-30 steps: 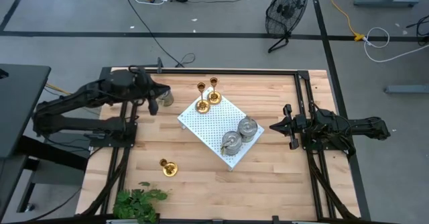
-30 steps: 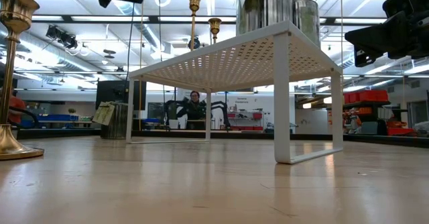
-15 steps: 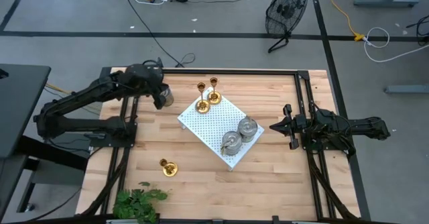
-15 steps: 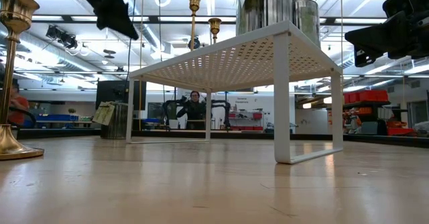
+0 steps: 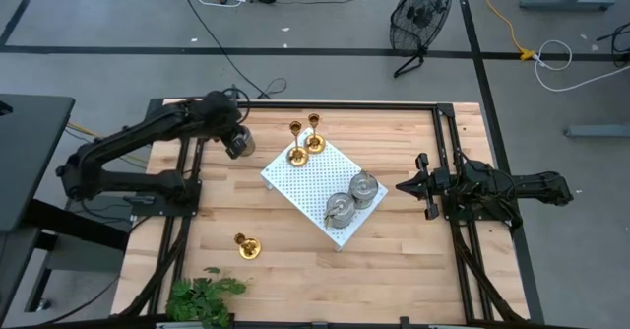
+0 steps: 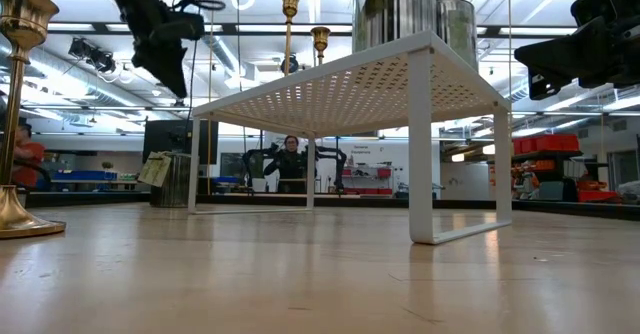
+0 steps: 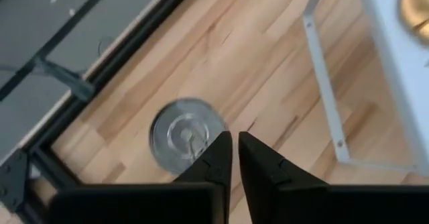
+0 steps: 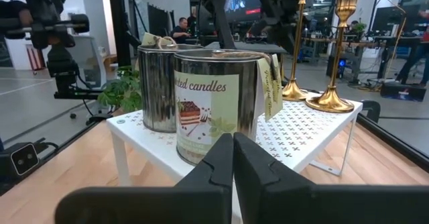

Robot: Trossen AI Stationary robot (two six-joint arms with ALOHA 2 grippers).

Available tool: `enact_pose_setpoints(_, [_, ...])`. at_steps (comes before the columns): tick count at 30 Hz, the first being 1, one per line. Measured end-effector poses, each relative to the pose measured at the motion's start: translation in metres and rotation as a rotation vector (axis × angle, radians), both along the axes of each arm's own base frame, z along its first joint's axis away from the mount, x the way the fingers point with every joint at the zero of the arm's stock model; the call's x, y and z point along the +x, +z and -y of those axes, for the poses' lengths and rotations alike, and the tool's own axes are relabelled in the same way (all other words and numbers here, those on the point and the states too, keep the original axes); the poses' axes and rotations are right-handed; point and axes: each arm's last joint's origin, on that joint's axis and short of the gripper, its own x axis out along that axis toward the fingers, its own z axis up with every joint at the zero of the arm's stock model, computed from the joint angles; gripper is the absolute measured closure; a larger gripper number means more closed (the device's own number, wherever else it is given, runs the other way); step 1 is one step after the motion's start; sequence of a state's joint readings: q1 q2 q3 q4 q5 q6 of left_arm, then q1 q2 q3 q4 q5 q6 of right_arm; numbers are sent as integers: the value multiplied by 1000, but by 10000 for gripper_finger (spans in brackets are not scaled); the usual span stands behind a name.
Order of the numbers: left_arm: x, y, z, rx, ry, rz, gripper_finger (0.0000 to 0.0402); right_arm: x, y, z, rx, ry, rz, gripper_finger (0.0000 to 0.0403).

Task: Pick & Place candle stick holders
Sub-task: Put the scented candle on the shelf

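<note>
On the counter's (image 5: 394,240) far left corner, under my left arm: one silver-grey candle tin (image 7: 186,137), standing on the bare wood, seen lid-up. My left jaws (image 7: 234,158) hang just above it, pinched nearly together with only a thin gap, holding nothing; the tin is not gripped.

On the white perforated board (image 5: 305,186), mid-counter, set at a slant:
- Two silver-grey tins (image 5: 341,209) (image 5: 364,187), side by side at the board's near end, touching or nearly so. One label reads "candles" (image 8: 209,106).
- Two brass candle stick holders (image 5: 296,155) (image 5: 314,142), upright, close together at the far end.

Off the board, on the near left of the counter: one brass holder (image 5: 245,246), upright, well apart from the rest.

At the near left edge: a green leafy plant (image 5: 202,299).

To the right of the board: my right jaws (image 5: 402,185), closed tight and empty, pointing at the tins, clear of the board.

Beyond the counter: a person (image 6: 291,164) seated in the room.
</note>
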State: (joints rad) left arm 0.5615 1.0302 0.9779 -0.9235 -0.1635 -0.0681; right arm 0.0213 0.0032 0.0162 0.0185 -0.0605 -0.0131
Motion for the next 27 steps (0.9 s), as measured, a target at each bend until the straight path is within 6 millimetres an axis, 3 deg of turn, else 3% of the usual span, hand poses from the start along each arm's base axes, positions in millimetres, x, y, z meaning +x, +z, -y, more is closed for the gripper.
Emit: enact_pose_setpoints(27, [0,-8,-9,-30,78,-49,120,0,0,0,0,0,0,387])
